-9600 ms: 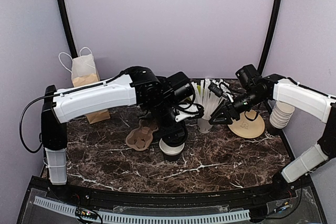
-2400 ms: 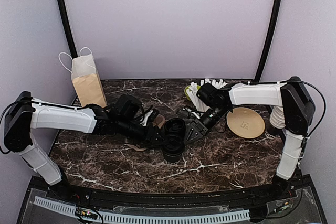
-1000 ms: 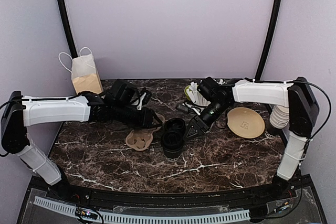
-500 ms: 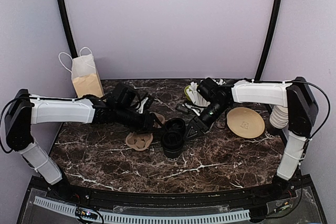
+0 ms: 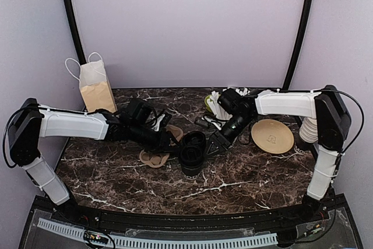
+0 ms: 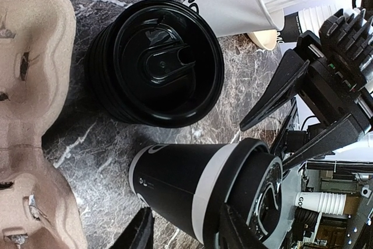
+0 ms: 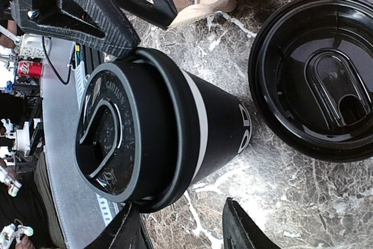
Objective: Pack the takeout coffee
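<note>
The takeout coffee (image 5: 191, 160) is a black paper cup with a black lid, standing upright mid-table. In the left wrist view the cup (image 6: 198, 188) sits just ahead of my left gripper (image 6: 186, 214), which is open with its fingers straddling the cup's near side and a gap at the left finger (image 6: 140, 234). From the other side my right gripper (image 7: 180, 228) is open too, with the cup (image 7: 157, 126) just beyond its tips. Seen from above, the left gripper (image 5: 173, 139) and right gripper (image 5: 211, 146) flank the cup.
A stack of black lids (image 5: 194, 140) stands right behind the cup. A brown pulp cup carrier (image 5: 155, 157) lies to its left. A paper bag (image 5: 96, 93) stands back left. A straw cup (image 5: 224, 106), a tan disc (image 5: 273, 136) and stacked white cups (image 5: 312, 127) sit right.
My left gripper has stayed almost where it was by the cup's left side. The right gripper has stayed almost where it was beside the cup.
</note>
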Motion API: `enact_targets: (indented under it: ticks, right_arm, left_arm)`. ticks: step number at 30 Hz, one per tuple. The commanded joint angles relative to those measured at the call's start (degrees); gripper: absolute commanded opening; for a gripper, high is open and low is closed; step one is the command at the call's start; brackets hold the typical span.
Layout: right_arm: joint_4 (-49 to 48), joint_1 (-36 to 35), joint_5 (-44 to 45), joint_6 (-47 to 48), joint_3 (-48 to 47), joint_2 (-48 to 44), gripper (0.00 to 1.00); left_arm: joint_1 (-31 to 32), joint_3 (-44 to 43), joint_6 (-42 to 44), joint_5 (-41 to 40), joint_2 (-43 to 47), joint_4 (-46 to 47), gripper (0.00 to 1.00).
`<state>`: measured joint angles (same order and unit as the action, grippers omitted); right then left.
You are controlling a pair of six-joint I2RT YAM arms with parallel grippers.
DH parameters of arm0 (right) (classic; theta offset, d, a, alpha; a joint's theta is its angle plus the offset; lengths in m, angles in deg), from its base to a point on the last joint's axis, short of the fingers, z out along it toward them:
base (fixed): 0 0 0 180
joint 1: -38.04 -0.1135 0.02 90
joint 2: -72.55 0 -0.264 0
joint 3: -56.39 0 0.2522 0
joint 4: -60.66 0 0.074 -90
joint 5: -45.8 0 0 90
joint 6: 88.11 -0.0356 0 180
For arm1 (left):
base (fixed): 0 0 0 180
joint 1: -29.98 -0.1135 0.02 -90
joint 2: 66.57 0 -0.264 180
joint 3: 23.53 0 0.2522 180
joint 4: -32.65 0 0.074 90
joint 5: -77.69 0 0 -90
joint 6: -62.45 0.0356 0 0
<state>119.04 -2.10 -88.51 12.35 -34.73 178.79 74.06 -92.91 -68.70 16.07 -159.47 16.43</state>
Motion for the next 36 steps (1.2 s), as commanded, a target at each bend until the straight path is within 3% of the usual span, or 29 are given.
enact_targets:
  ticks: [1, 12, 22, 27, 32, 36]
  right_arm:
    - [-1.55, -0.51, 0.88, -0.61, -1.46, 1.79, 0.48]
    - [-2.65, -1.71, 7.48, -3.65, -1.69, 6.07, 0.44]
    - [-2.97, -2.40, 14.20, -4.48, -1.27, 6.59, 0.43]
    - [-2.13, -2.49, 11.88, -2.39, -1.68, 4.98, 0.41]
    - [-0.36, -2.49, -0.22, 0.73, -1.74, 3.36, 0.43]
    - [0.51, -2.49, -0.82, 1.60, -1.99, 2.16, 0.47]
  left_arm:
    - [-0.02, 2.37, 0.53, -0.27, -1.30, -2.11, 0.41]
    - [0.78, 4.02, 4.17, -8.62, -5.52, -13.09, 0.36]
    - [2.42, 4.46, 4.37, -9.49, -4.83, -13.20, 0.33]
    - [2.46, 1.99, 5.77, -11.04, -0.91, -12.89, 0.36]
    - [2.50, 0.15, 7.31, -11.56, 2.62, -9.96, 0.41]
    - [2.51, -1.87, 7.89, -11.88, 3.52, -7.35, 0.45]
